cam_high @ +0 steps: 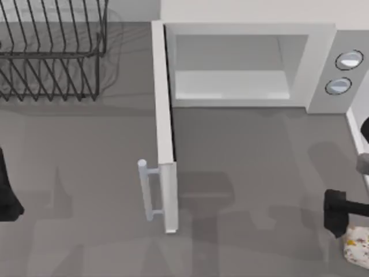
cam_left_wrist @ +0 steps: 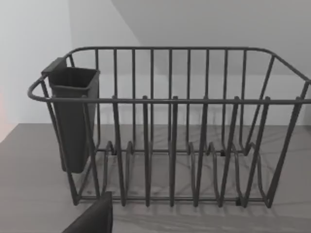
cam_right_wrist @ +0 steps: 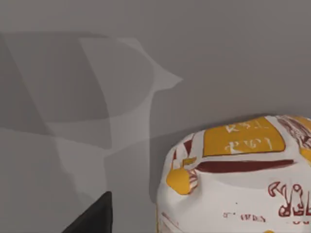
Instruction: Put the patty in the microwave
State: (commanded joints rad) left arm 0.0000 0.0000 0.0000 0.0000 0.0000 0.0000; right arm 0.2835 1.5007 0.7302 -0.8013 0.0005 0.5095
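The microwave door was already wide open; the patty sat on the table just below the right claw, not picked up; I could not tell its grip; the left arm waited far off

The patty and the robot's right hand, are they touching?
Cannot tell. In the top view the right gripper sits right at the patty, their outlines meeting with no plain gap. The right wrist view shows the patty close below.
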